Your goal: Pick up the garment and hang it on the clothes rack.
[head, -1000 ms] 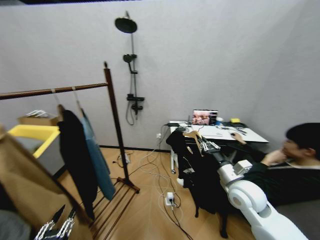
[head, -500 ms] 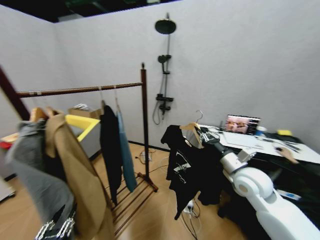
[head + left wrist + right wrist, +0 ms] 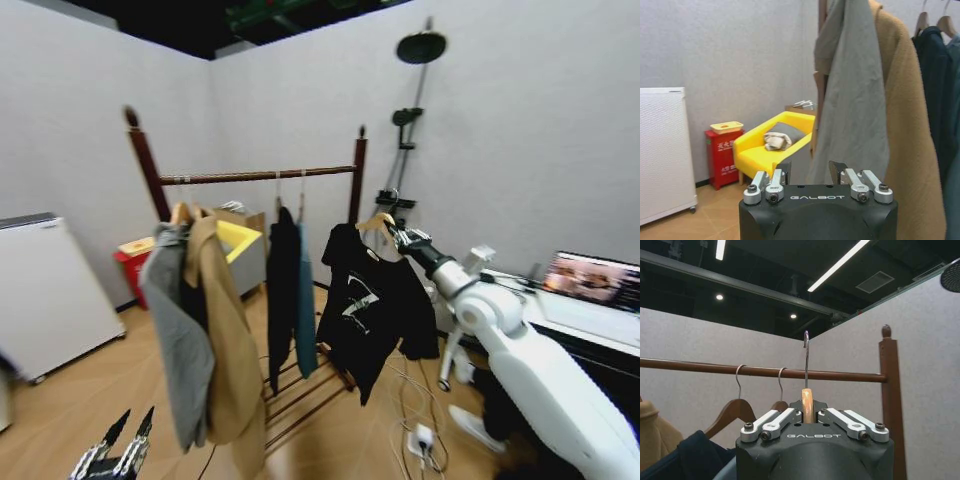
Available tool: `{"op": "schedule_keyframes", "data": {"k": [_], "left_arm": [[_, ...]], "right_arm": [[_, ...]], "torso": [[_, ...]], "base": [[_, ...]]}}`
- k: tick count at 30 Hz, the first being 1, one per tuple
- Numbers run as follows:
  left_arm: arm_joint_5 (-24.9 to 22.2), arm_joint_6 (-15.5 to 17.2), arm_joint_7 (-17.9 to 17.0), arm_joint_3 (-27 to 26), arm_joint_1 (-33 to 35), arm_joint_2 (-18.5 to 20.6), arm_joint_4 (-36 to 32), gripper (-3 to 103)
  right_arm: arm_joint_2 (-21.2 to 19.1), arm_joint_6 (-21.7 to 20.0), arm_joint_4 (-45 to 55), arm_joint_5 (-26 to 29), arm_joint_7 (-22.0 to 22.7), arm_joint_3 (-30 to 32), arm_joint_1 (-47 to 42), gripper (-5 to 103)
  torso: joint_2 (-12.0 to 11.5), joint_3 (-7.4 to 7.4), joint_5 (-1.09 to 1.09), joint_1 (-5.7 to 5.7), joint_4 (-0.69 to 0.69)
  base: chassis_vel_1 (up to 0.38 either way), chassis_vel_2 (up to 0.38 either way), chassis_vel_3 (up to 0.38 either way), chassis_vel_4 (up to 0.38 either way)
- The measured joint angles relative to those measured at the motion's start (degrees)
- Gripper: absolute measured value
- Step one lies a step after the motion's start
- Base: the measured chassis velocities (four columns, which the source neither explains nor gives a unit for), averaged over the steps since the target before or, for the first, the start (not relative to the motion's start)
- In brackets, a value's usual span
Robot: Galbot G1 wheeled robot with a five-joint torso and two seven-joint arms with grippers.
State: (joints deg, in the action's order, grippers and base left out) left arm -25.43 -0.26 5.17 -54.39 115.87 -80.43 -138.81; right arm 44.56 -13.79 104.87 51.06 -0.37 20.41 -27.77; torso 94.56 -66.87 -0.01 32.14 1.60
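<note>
The left claw [image 3: 113,455] hangs low at the robot's left side, its fingers [image 3: 766,183] spread apart with nothing between them; ahead of it and to its right hang a grey coat [image 3: 178,340] and a tan coat [image 3: 228,350], and beyond it, to its left, stand a white cabinet [image 3: 50,295], a red box [image 3: 133,265] and a yellow armchair [image 3: 240,240], with bare wooden floor between them. The clothes rack [image 3: 258,176] has two posts topped with knobs and one rail, and four garments hang from it: the grey and tan coats near the far post, then a long black coat [image 3: 282,290] and a teal jacket [image 3: 305,300] closer to the right claw. In the right wrist view two hanger hooks sit on the rail, with a stretch of bare rail between them and the near post [image 3: 891,400]. The right claw [image 3: 398,235] is stretched forward at rail height, just beside that near post, clenched on the neck of a light wooden hanger [image 3: 807,404] whose hook rises above the rail without touching it. The garment [image 3: 372,305], a short black top, hangs on this hanger directly below the claw, clear of the rail and just beside the teal jacket. To the claw's right stands a black shower stand [image 3: 412,110] against the wall, and further right a desk with a laptop [image 3: 595,280].
</note>
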Motion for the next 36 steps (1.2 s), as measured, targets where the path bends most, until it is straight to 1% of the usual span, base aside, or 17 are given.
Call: {"op": "schedule_keyframes", "data": {"k": [2, 3, 6, 7, 12, 16, 20, 23, 24, 25, 26, 29, 30, 32, 33, 34, 36], "left_arm": [[0.0, 0.0, 0.0, 0.0, 0.0, 0.0, 0.0, 46], [0.0, 0.0, 0.0, 0.0, 0.0, 0.0, 0.0, 46], [0.0, 0.0, 0.02, 0.0, 0.0, 0.0, 0.0, 46], [0.0, 0.0, 0.02, 0.0, 0.0, 0.0, 0.0, 46], [0.0, 0.0, 0.0, 0.0, -0.01, 0.0, 0.0, 46], [0.0, 0.0, 0.0, 0.0, 0.0, 0.0, 0.0, 46], [0.0, 0.0, 0.01, 0.0, 0.0, 0.0, 0.0, 46], [0.0, 0.0, 0.03, 0.0, 0.0, 0.0, 0.0, 46], [0.0, 0.0, 0.03, 0.0, 0.0, 0.0, 0.0, 46], [0.0, 0.0, 0.02, 0.0, 0.0, 0.0, 0.0, 46], [0.0, 0.0, 0.02, 0.0, 0.0, 0.0, 0.0, 46], [0.0, 0.0, 0.01, 0.0, 0.0, 0.0, 0.0, 46], [0.0, 0.0, 0.01, 0.0, 0.0, 0.0, 0.0, 46], [0.0, 0.0, 0.01, 0.0, 0.0, 0.0, 0.0, 46], [0.0, 0.0, 0.0, 0.0, 0.0, 0.0, 0.0, 46], [0.0, 0.0, 0.0, 0.0, 0.0, 0.0, 0.0, 46], [0.0, 0.0, 0.01, 0.0, 0.0, 0.0, 0.0, 46]], "right_arm": [[0.55, -0.48, -2.31, 0.02, -0.14, -2.19, 3.78, 8], [0.55, -0.48, -2.31, 0.02, -0.14, -2.19, 3.78, 8], [2.42, -0.88, -8.12, -1.95, -1.07, -6.97, 12.27, 8], [2.42, -0.88, -8.12, -1.95, -1.07, -6.97, 12.27, 8], [5.31, -2.35, -14.92, -7.5, -0.99, -10.25, 18.71, 8], [6.84, -2.36, -19.74, -8.81, -1.29, -11.9, 21.65, 8], [8.93, -1.34, -25.34, -9.65, -2.32, -14.45, 25.74, 8], [11.49, -0.71, -31.34, -10.12, -3.05, -16.72, 30.43, 8], [11.49, -0.71, -31.34, -10.12, -3.05, -16.72, 30.43, 8], [12.7, -0.34, -34.33, -10.66, -3.22, -17.68, 32.59, 8], [12.7, -0.34, -34.33, -10.66, -3.22, -17.68, 32.59, 8], [16.31, 1.8, -42.73, -12.39, -4.18, -20.27, 37.84, 8], [16.31, 1.8, -42.73, -12.39, -4.18, -20.27, 37.84, 8], [18.53, 2.71, -46.82, -12.94, -5.04, -21.46, 40.07, 8], [19.91, 2.88, -49.17, -12.93, -5.38, -22.23, 41.34, 8], [19.91, 2.88, -49.17, -12.93, -5.38, -22.23, 41.34, 8], [22.45, 3.63, -53.86, -12.86, -6.24, -23.87, 43.38, 8]], "torso": [[0.0, 0.0, 0.0, 0.0, -0.01], [0.0, 0.0, 0.0, 0.0, -0.01], [0.0, 0.0, 0.0, 0.0, 0.04], [0.0, 0.0, 0.0, 0.0, 0.04], [0.0, 0.0, 0.01, 0.0, 0.02], [0.0, 0.0, 0.01, 0.0, 0.04], [0.0, -0.01, 0.01, 0.0, 0.03], [-0.01, 0.0, 0.01, 0.0, 0.02], [-0.01, 0.0, 0.01, 0.0, 0.02], [0.0, 0.0, 0.0, 0.0, 0.03], [0.0, 0.0, 0.0, 0.0, 0.03], [0.0, 0.0, 0.0, 0.0, 0.03], [0.0, 0.0, 0.0, 0.0, 0.03], [0.0, 0.0, 0.0, 0.0, 0.04], [0.0, 0.0, 0.0, 0.0, 0.02], [0.0, 0.0, 0.0, 0.0, 0.02], [0.0, 0.0, -0.02, 0.0, -0.01]], "base": [[0.065, 0.072, 0.077, 0.059], [0.038, 0.072, 0.077, 0.039], [0.0, 0.0, 0.0, 0.0], [0.0, 0.0, 0.0, 0.0], [0.0, 0.0, 0.0, 0.0], [0.0, 0.0, 0.0, 0.0], [0.0, 0.0, 0.0, 0.0], [0.0, 0.0, 0.0, 0.0], [0.0, 0.0, 0.0, 0.0], [0.0, 0.0, 0.0, 0.0], [0.0, 0.0, 0.0, 0.0], [0.0, 0.0, 0.0, 0.0], [0.0, 0.0, 0.0, 0.0], [0.0, 0.0, 0.0, 0.0], [0.0, 0.0, 0.0, 0.0], [0.0, 0.0, 0.0, 0.0], [0.0, 0.0, 0.0, 0.0]]}}
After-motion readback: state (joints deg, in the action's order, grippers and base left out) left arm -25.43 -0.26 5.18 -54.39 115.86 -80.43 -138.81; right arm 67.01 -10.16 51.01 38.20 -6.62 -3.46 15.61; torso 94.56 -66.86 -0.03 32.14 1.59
